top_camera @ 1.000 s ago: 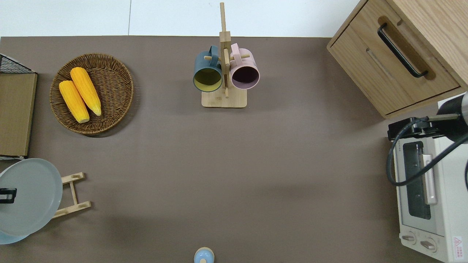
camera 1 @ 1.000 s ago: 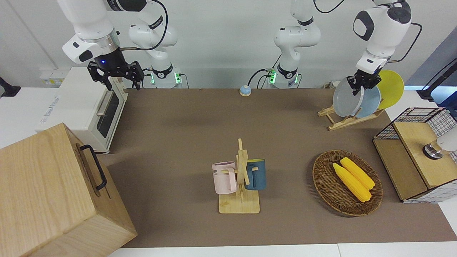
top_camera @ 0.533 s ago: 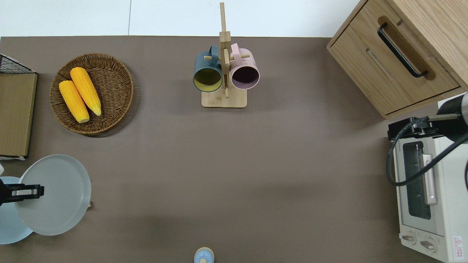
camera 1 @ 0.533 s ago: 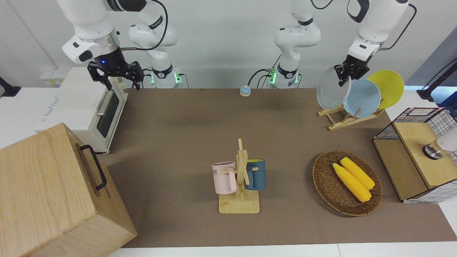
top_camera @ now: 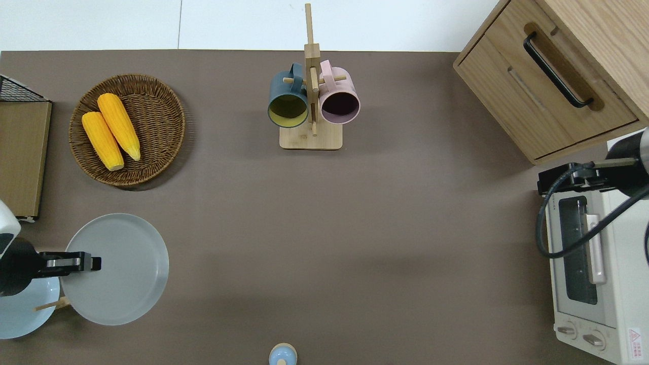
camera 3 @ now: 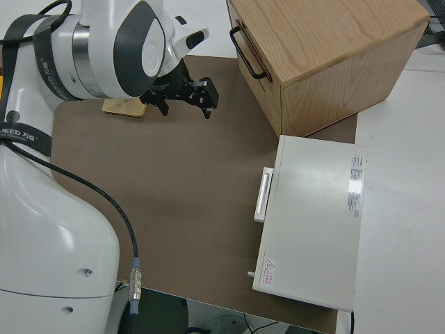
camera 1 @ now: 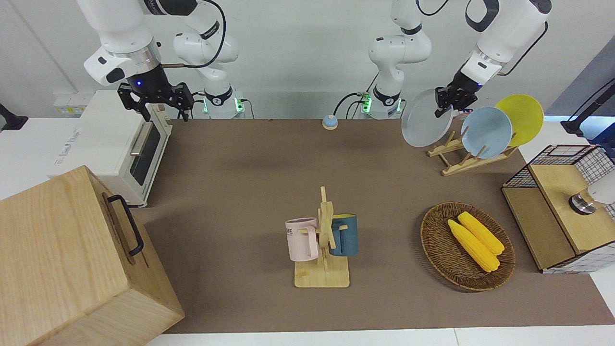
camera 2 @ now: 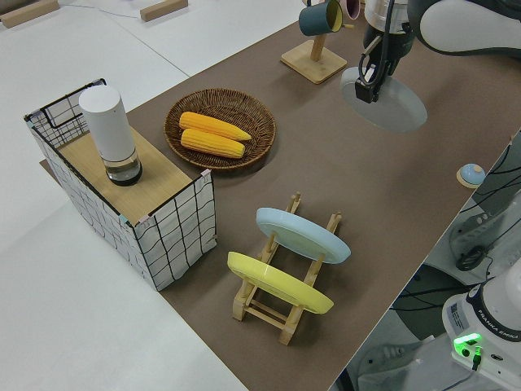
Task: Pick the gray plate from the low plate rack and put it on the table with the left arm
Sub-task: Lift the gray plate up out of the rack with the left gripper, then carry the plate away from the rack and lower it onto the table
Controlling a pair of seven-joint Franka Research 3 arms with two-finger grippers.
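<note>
My left gripper is shut on the rim of the gray plate and holds it tilted in the air. In the overhead view the gray plate hangs partly over the low plate rack, covering its end on the side toward the right arm's end. The left gripper reaches in over the plate's edge. The rack still holds a light-blue plate and a yellow plate. My right gripper is parked and open.
A mug stand with two mugs stands mid-table. A wicker basket with two corn cobs and a wire crate sit at the left arm's end. A toaster oven and a wooden drawer cabinet sit at the right arm's end. A small blue bell lies near the robots.
My left gripper has lifted the gray plate out of the rack and carried it sideways toward the table's middle. The right arm has not moved.
</note>
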